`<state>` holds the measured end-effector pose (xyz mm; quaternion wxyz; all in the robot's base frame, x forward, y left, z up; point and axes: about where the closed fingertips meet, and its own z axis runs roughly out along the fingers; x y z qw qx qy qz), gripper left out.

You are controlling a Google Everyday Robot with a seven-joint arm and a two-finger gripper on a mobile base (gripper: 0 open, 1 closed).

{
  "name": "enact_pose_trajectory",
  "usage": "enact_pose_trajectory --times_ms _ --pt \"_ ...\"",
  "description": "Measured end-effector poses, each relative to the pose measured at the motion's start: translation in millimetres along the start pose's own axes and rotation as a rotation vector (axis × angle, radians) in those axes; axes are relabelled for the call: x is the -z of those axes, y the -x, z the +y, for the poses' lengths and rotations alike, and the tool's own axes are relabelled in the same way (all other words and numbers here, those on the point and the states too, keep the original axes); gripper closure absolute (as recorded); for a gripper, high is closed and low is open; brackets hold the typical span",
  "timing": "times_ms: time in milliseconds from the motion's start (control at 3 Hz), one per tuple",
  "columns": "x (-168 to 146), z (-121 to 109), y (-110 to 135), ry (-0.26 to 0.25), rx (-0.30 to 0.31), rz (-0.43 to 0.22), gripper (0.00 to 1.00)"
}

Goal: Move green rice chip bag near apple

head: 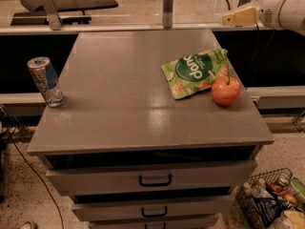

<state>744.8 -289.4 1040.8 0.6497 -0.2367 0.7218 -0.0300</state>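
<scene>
The green rice chip bag (196,72) lies flat on the grey cabinet top (119,104), right of the middle. The red-orange apple (226,90) stands at the bag's lower right corner, touching it or nearly so. My gripper (228,18) is raised at the upper right, above and behind the bag, well clear of it and of the apple, with nothing in it.
A silver-blue drink can (45,81) stands upright at the left edge of the cabinet top. Drawers with dark handles (155,180) are below. A wire basket with items (269,205) sits on the floor at the lower right.
</scene>
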Motion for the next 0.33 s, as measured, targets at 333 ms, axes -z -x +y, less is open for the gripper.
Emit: enact_pose_trajectory --times_ms 333 --pt "0.8 -8.9 8.4 -0.014 0.004 -0.018 0.0"
